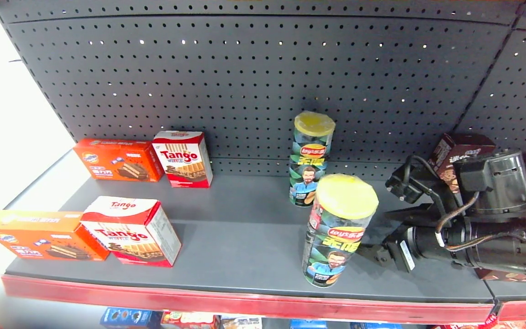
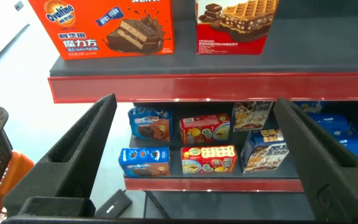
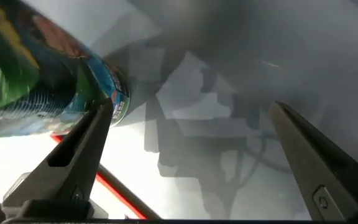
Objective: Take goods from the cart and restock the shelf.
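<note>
We judge the front can [image 1: 338, 230] set on the shelf [image 1: 244, 237] in line before its twin [image 1: 313, 155]. The right gripper [image 3: 191, 109] has its jaws spread beside it, and the left gripper [image 2: 194, 102] has its jaws wide and empty.

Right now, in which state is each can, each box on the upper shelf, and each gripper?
front can: upright, lid on, not gripped.
rear can: upright, lid on.
front wafer box: closed, standing.
rear wafer box: closed, standing.
front orange box: closed, standing.
rear orange box: closed, standing.
right gripper: jaws open, empty, beside the front can.
left gripper: jaws open, empty.
</note>
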